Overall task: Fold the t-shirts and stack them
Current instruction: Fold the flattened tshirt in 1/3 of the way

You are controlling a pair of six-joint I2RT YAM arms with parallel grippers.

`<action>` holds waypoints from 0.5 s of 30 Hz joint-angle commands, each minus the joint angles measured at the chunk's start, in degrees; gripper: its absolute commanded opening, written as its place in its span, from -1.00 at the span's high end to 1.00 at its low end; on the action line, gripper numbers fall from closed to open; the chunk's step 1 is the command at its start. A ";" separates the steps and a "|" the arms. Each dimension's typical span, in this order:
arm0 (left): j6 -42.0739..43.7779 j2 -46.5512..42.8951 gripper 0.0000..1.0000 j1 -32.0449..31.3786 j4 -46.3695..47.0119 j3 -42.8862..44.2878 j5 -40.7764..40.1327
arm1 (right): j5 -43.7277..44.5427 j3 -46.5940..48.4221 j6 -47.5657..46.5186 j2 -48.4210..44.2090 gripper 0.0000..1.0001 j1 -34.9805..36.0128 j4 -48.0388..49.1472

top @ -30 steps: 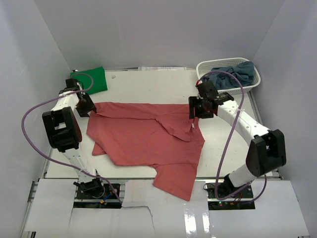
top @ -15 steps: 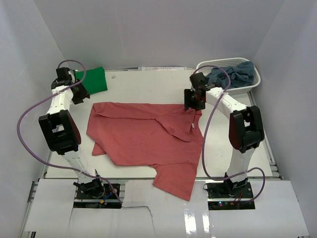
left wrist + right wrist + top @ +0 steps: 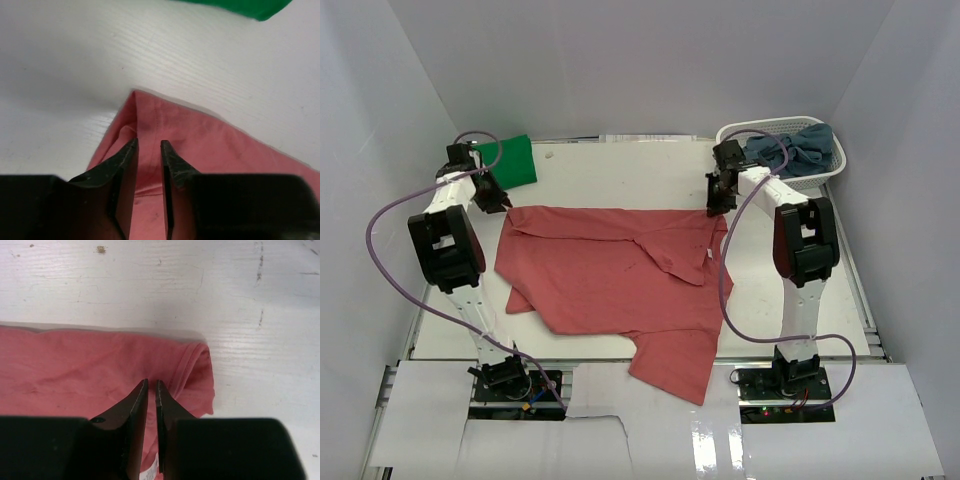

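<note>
Left wrist view is showing your left gripper [image 3: 148, 142] with its fingers a little apart over a far corner of the salmon-red shirt [image 3: 200, 150]; you cannot tell if it is pinching. Your right gripper [image 3: 151, 381] is squeezing nearly together on the other far corner. The shirt is lying spread out mid-table. It is looking soft, light and floppy, so I think you are picking good spots in its corners. At 1 o'clock the white basket [image 3: 730, 132] is holding grey-blue shirts [image 3: 800, 145]. A green shirt [image 3: 515, 160] is sitting at 11 o'clock.
</note>
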 commanded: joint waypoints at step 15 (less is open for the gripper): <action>3.63 -1.02 0.43 -6.89 3.75 5.56 6.41 | -1.78 1.86 0.84 5.97 0.68 -0.54 0.58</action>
